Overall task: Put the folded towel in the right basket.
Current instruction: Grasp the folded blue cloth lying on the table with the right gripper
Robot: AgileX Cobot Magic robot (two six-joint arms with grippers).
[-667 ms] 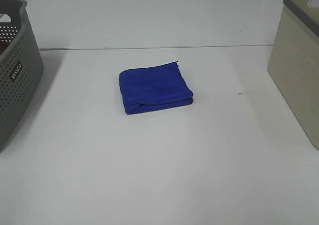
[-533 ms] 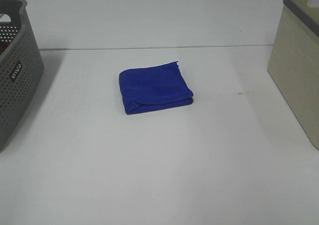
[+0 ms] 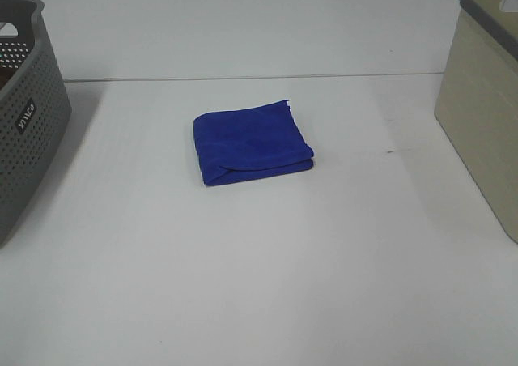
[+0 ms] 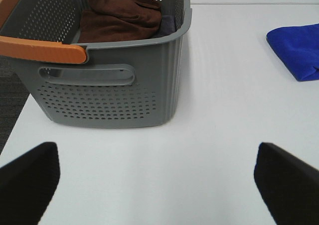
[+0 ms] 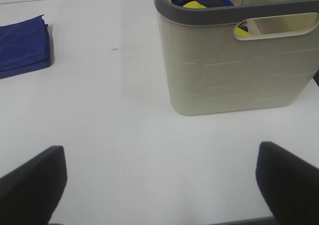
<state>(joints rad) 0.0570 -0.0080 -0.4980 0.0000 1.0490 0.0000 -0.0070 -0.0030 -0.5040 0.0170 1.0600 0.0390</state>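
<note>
A folded blue towel (image 3: 252, 146) lies flat on the white table near its middle; it also shows in the left wrist view (image 4: 296, 50) and the right wrist view (image 5: 22, 46). The beige right basket (image 3: 484, 107) stands at the right edge; the right wrist view shows it (image 5: 234, 65) holding blue and yellow cloth. My left gripper (image 4: 157, 177) is open and empty, near the grey basket, far from the towel. My right gripper (image 5: 159, 177) is open and empty, in front of the beige basket. Neither gripper shows in the exterior high view.
A grey perforated basket (image 3: 24, 115) with an orange handle stands at the left edge; the left wrist view shows it (image 4: 107, 93) holding brown cloth (image 4: 119, 16). A seam (image 3: 243, 78) crosses the white table behind the towel.
</note>
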